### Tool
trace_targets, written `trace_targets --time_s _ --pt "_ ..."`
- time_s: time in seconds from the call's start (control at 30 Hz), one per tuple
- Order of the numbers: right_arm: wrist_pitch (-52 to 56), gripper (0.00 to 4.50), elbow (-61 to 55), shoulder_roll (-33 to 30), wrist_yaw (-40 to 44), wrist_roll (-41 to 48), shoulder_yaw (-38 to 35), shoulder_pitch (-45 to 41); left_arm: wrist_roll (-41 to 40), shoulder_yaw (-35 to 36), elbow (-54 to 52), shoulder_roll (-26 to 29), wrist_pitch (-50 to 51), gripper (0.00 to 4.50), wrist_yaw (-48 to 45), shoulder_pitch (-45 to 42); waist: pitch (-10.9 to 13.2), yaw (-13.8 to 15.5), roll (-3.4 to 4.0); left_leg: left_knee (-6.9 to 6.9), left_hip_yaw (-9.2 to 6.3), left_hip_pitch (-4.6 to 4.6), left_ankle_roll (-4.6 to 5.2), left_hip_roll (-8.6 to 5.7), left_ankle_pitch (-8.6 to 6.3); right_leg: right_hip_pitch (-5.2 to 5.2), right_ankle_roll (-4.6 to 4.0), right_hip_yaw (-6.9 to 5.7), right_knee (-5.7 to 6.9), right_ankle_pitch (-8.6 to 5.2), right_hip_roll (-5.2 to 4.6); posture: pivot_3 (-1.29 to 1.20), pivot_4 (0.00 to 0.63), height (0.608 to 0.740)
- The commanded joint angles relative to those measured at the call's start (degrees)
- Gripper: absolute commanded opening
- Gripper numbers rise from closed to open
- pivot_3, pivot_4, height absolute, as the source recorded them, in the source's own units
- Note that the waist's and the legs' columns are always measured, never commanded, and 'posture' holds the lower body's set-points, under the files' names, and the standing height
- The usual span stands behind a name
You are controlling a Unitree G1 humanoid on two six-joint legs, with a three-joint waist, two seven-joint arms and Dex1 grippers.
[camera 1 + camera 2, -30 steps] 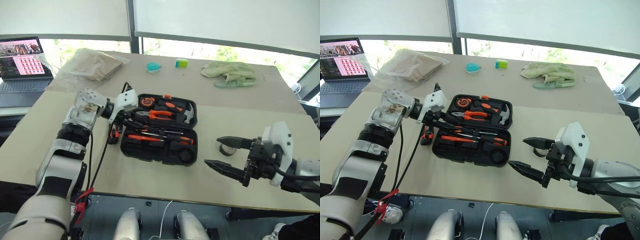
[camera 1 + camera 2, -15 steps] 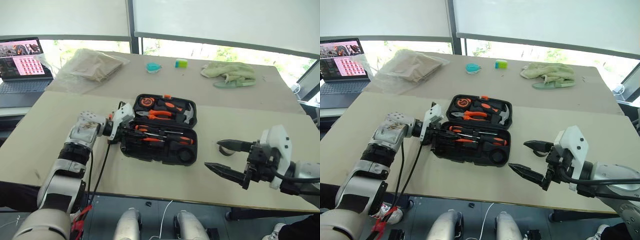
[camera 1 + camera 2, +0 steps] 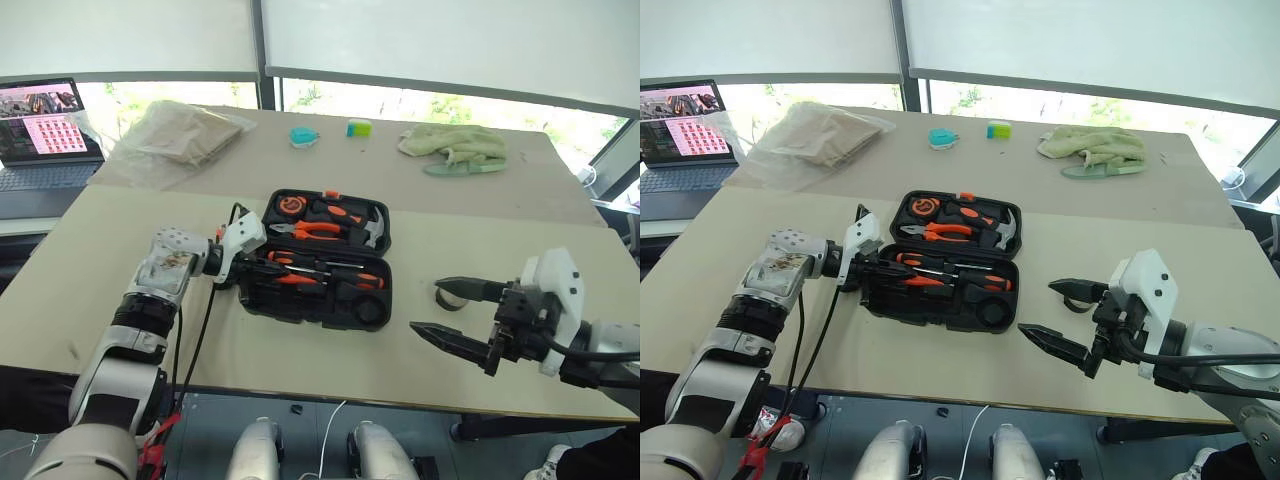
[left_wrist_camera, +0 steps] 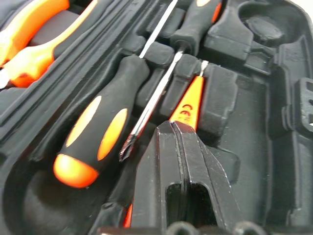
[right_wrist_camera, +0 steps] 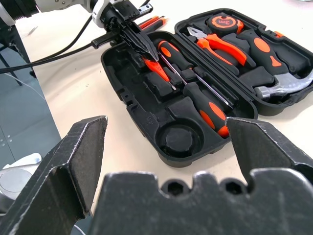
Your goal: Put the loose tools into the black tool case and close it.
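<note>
Beige desk (image 3: 90, 250) runs out ahead of you to a row of windows, with a laptop (image 3: 40, 130) at your far left, a clear bag of brown paper (image 3: 180, 135) beside it, and a pale green cloth (image 3: 455, 145) across at the far right.

Your black tool case (image 3: 325, 305) lies open in the middle of the desk. Its far half carries the orange-handled pliers (image 3: 315, 230) and the steel-headed hammer (image 3: 372, 228). Its near half holds two black-and-orange-handled screwdrivers (image 5: 210, 110) lying in their slots, and the round recess at its right end holds nothing.

Your left pincer (image 5: 134, 41) is at the left end of the case's near half, its two black fingers pressed together and their tips down inside the tray. In the left wrist view the small orange screwdriver (image 4: 190, 105) lies in its slot just past those tips; you cannot tell from the pictures whether the tips touch it or pinch it. Just outside the case's left edge, behind that pincer, the orange-and-black utility knife (image 5: 152, 22) lies on the desk.

Your right pincer (image 3: 450, 312) hangs above the desk well to the right of the case, fingers spread wide apart and nothing between them. The small dark tape roll (image 3: 450, 297) sits on the desk just behind its far finger.
</note>
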Motion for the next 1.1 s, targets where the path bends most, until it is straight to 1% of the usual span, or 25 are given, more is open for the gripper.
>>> trace_targets --time_s 0.03,0.13,0.23,0.33,0.43,0.5,0.53,0.6,0.67,0.7,0.77,0.8,0.83,0.87,0.9,1.0,1.1 --pt "-0.86 4.50 -0.19 -0.19 0.24 0.41 0.05 -1.30 -3.25 2.60 -3.21 2.00 3.07 0.01 -1.20 0.67 0.00 -0.12 0.00 0.00 0.00 -0.01 0.00 0.00 0.00 -0.01 0.00 0.00 0.00 0.00 0.00 0.00 0.150 0.740" --pt "-1.48 4.50 1.28 -0.45 1.23 -1.04 1.82 -3.20 -7.26 6.80 -9.69 5.12 9.14 0.01 -0.11 1.03 0.02 -0.46 -0.02 -0.01 -0.01 -0.08 0.00 0.04 0.00 -0.11 -0.01 0.00 0.02 0.00 0.02 0.00 0.150 0.740" --pt "-2.59 4.50 3.79 -0.70 2.91 -3.47 5.17 -6.78 -10.64 11.99 -18.01 9.77 16.30 0.01 2.49 4.81 0.03 -0.62 -0.02 -0.01 -0.05 -0.13 0.00 0.06 0.00 -0.18 -0.01 0.02 0.03 0.00 0.02 0.00 0.150 0.740" --pt "-3.58 4.50 7.05 0.28 4.38 -5.54 8.99 -11.39 -13.01 19.36 -25.93 13.90 22.20 0.01 7.72 12.46 0.03 -1.10 0.02 -0.06 -0.12 -0.05 0.00 0.08 0.00 -0.18 -0.01 0.09 0.03 0.00 0.02 0.00 0.150 0.740" --pt "-4.96 4.50 10.09 1.22 6.47 -8.02 12.99 -15.67 -13.20 27.79 -32.15 16.76 27.52 0.01 14.26 23.26 0.04 -1.25 0.03 -0.15 -0.15 0.04 -0.01 0.10 0.00 -0.18 -0.01 0.16 0.03 0.00 0.01 0.00 0.150 0.740" --pt "-6.15 4.50 11.73 1.30 8.51 -10.12 15.23 -17.97 -12.20 34.15 -35.83 17.93 29.36 0.52 17.88 31.79 0.05 -1.09 0.02 -0.15 -0.12 0.04 -0.01 0.11 0.00 -0.21 -0.01 0.15 0.03 0.00 0.00 0.00 0.150 0.740" --pt "-6.68 4.50 12.34 1.27 9.39 -10.94 16.00 -18.81 -12.04 36.63 -37.24 18.19 30.12 0.67 19.42 35.04 0.05 -1.10 0.02 -0.15 -0.10 0.03 -0.01 0.10 0.00 -0.21 -0.01 0.14 0.03 0.00 -0.01 0.00 0.150 0.740" --pt "-7.62 4.50 13.64 1.19 11.50 -12.15 17.22 -20.56 -12.42 41.81 -41.45 17.52 32.16 1.35 22.04 41.87 0.07 -0.86 -0.02 -0.15 -0.08 0.03 -0.02 0.12 -0.01 -0.26 -0.01 0.15 0.02 0.00 -0.05 0.00 0.150 0.740" --pt "-8.05 4.50 14.61 1.22 13.06 -12.91 17.98 -21.77 -13.68 44.33 -45.17 16.80 34.16 2.15 23.77 45.78 0.08 -0.23 -0.05 -0.15 -0.06 0.03 -0.02 0.13 -0.01 -0.26 -0.03 0.12 0.01 0.00 -0.07 0.00 0.150 0.740" --pt "-8.16 4.50 15.01 1.27 13.77 -13.16 18.34 -22.33 -14.81 44.92 -47.12 16.36 36.07 2.56 24.91 46.32 0.08 0.14 -0.05 -0.14 -0.01 0.03 -0.02 0.11 -0.01 -0.22 -0.03 0.03 0.00 0.00 -0.14 0.00 0.150 0.740" --pt "-8.23 4.50 15.45 1.43 14.77 -13.47 18.85 -23.11 -16.52 45.28 -49.53 15.88 38.93 3.18 26.97 46.07 0.08 1.02 -0.05 -0.11 0.07 0.05 -0.03 0.13 -0.01 -0.29 -0.05 -0.08 -0.06 -0.02 -0.20 0.00 0.150 0.740" --pt "-8.36 4.50 15.47 1.42 15.20 -13.77 19.09 -23.40 -17.37 43.92 -51.02 15.72 41.05 3.72 28.77 43.69 0.08 1.26 -0.05 -0.09 0.09 0.06 -0.04 0.14 -0.02 -0.29 -0.13 -0.14 -0.10 -0.06 -0.22 0.00 0.150 0.740" --pt "-8.37 4.50 15.46 1.47 15.42 -14.03 19.25 -23.64 -17.88 42.36 -51.97 15.70 42.77 3.89 30.56 41.28 0.08 1.43 -0.05 -0.09 0.09 0.06 -0.05 0.13 -0.02 -0.26 -0.20 -0.17 -0.16 -0.09 -0.24 0.00 0.150 0.740" --pt "-8.26 4.50 15.35 1.55 15.50 -14.11 19.24 -23.73 -18.51 40.35 -52.90 15.54 44.72 4.31 32.13 38.22 0.08 1.62 -0.06 -0.09 0.09 0.06 -0.04 0.12 -0.02 -0.25 -0.22 -0.17 -0.16 -0.10 -0.26 0.00 0.150 0.740" --pt "-8.13 4.50 15.29 1.66 15.52 -14.18 19.22 -23.83 -19.01 39.01 -53.39 15.49 46.11 4.42 33.21 36.18 0.07 1.74 -0.08 -0.08 0.09 0.06 -0.04 0.10 -0.02 -0.24 -0.19 -0.18 -0.16 -0.08 -0.25 0.00 0.150 0.740" --pt "-7.67 4.50 14.52 1.92 15.42 -13.97 18.70 -23.27 -18.56 32.55 -52.37 14.11 54.08 4.42 39.63 25.64 0.04 1.45 -0.13 -0.06 0.15 0.04 -0.03 0.06 -0.01 -0.05 -0.08 -0.12 -0.11 0.01 -0.21 0.00 0.150 0.740" --pt "-7.22 4.50 12.72 2.10 14.63 -13.51 17.86 -21.71 -14.02 24.61 -44.34 9.71 64.98 4.42 49.40 10.23 0.05 1.28 -0.15 -0.07 0.11 0.03 -0.02 0.04 -0.01 -0.07 -0.06 -0.08 0.00 0.01 -0.10 0.00 0.150 0.740"
